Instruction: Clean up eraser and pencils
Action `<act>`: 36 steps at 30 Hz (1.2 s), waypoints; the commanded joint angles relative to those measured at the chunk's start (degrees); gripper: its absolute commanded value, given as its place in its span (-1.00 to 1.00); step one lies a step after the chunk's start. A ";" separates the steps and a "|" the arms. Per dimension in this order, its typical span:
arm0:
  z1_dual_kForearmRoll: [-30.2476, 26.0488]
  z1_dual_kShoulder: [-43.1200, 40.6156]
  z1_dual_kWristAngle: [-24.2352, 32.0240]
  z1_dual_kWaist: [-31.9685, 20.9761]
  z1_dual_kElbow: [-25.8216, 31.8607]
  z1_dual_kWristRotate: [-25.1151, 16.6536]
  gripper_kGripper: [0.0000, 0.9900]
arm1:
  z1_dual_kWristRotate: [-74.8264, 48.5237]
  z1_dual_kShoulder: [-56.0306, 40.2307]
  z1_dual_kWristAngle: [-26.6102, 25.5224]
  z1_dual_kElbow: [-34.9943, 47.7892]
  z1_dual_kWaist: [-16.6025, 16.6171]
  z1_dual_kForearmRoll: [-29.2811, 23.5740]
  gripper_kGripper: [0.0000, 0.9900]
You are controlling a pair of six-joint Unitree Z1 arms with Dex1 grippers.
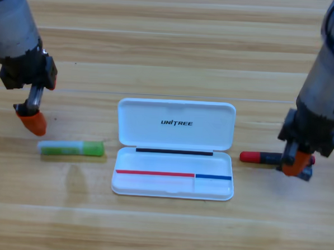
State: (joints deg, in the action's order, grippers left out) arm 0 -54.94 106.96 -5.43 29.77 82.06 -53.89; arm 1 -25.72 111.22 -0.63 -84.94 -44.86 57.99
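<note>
White case (175, 131) lies open mid-bench, lid flipped back toward the far edge, tray toward the near edge. Nothing loose visible in the tray.

Green pencil (70, 148) lies flat on the bench (161, 231) left of the case, just beside the tray's left end, long axis running left-right, whitish end pointing at the left edge.

Red pencil (266, 158) lies flat right of the case, level with the tray hinge, red end toward the case, dark barrel running toward the right edge and partly hidden under the right claw.

Left claw (33, 121) comes in from the upper left corner, pointing down, orange tip just above and left of the green pencil's whitish end, apart from it, holding nothing. Can't tell how far it is open; one orange tip shows.

Right claw (297, 163) comes in from the upper right corner, pointing down right over the red pencil's barrel, orange tip well above the stick. Can't tell its gap or whether it has a grip.

Can't tell where the eraser is.
</note>
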 commanded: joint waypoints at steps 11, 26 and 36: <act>14.25 8.18 2.53 -1.03 -8.68 1.69 1.00 | -10.41 7.43 -0.25 -9.89 -8.14 0.72 -1.00; 20.58 10.11 3.76 -1.03 -14.04 1.95 0.91 | -13.84 14.46 -1.48 -13.59 -9.37 0.54 -1.00; 20.66 10.55 4.03 -1.03 -14.13 1.77 0.68 | -15.77 16.40 -2.27 -14.20 -9.63 -0.07 -1.00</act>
State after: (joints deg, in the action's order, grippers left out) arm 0 -34.91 114.76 -2.12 29.67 69.17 -52.34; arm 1 -40.74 123.10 -2.54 -98.76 -52.57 58.03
